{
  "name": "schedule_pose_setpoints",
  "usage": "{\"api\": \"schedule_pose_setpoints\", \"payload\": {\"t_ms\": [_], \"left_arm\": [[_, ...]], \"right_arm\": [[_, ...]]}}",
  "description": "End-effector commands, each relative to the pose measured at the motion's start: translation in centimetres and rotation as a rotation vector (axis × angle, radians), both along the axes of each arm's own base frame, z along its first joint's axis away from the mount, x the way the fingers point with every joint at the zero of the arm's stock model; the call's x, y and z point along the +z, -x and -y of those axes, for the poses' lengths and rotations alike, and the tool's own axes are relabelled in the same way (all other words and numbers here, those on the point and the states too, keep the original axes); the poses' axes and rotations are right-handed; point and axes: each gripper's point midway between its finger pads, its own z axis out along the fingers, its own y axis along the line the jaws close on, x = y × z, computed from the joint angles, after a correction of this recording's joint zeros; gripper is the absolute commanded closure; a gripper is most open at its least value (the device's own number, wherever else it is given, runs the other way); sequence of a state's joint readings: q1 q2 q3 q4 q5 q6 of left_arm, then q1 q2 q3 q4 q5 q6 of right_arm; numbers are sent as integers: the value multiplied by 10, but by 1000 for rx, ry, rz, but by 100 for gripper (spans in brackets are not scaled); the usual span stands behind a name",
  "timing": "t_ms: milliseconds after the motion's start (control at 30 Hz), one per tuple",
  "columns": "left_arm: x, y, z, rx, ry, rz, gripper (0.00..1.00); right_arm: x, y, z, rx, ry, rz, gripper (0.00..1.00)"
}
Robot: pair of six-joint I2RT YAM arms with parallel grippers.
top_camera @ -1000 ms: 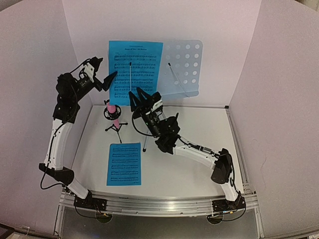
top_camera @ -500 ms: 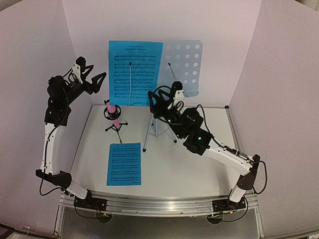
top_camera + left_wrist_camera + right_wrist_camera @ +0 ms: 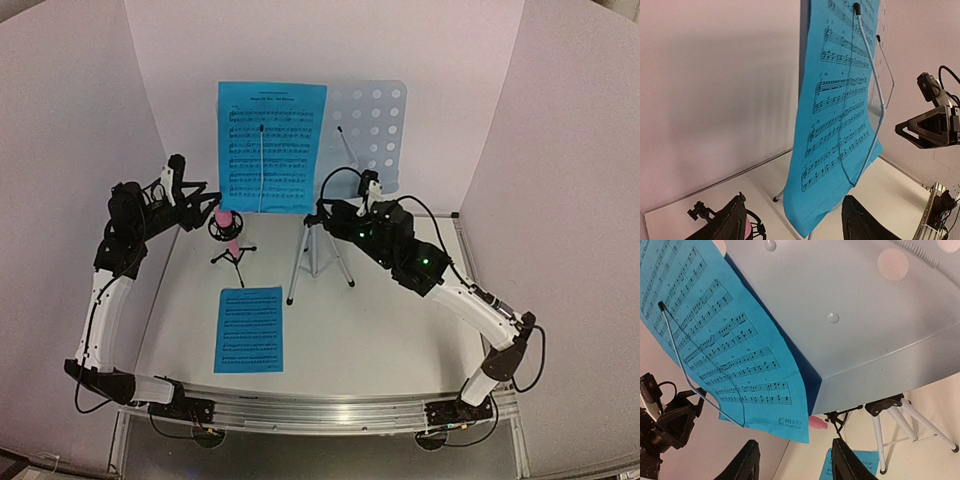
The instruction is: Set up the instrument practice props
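The music stand desk (image 3: 370,130) stood on its silver tripod (image 3: 316,255) at the far middle of the tabletop (image 3: 380,320). One blue sheet (image 3: 272,140) was pinned on its left half by a wire retainer (image 3: 263,165), and the right half was bare. The second blue sheet (image 3: 250,328) lay flat at the near left, well apart from the stand. The left claw (image 3: 794,197) hung wide and empty just left of the mounted sheet, near the pink microphone (image 3: 226,222). The right claw (image 3: 795,442) was also parted, holding nothing, close under the desk. Likely risks: the right arm nudging the light tripod and tipping it, the left arm knocking the microphone, or a finger catching the overhanging sheet corner and dragging it from the wire
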State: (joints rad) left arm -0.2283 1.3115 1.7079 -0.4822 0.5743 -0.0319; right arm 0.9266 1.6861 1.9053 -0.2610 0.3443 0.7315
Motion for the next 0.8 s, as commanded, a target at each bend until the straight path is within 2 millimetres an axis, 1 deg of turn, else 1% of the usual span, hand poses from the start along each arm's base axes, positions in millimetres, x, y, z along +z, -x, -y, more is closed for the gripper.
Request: {"api": "schedule_pose_setpoints", "payload": {"t_ms": [0,67,167,267,367,433,500,600,767], "left_arm": [[11,-5,4,-17,41,31,38],[9,-7,7,-29,47,19,40],[3,-10,9,-45,55,-1,46],[-1,-11,12,-56,60,-9,47],[-3,-13,14,-66,61,-17,48],[-5,-15,15,-71,63,-23,50],[-6,-16,16,-72,65,-29,52],[-5,-18,16,-71,69,-27,56],[-7,-19,18,-81,75,-41,65]], "right_arm": [[-14,-2,-21,63,-38,-80,54],[-15,-6,-27,66,-47,-88,54],[-20,-10,-28,47,-46,-96,56],[-25,-14,-25,19,-34,-97,56],[-21,-15,-25,21,-31,-77,58],[-17,-15,-29,41,-31,-61,61],[-18,-15,-32,59,-31,-61,65],[-22,-19,-33,60,-34,-71,68],[-19,-21,-28,43,-41,-63,83]]}}
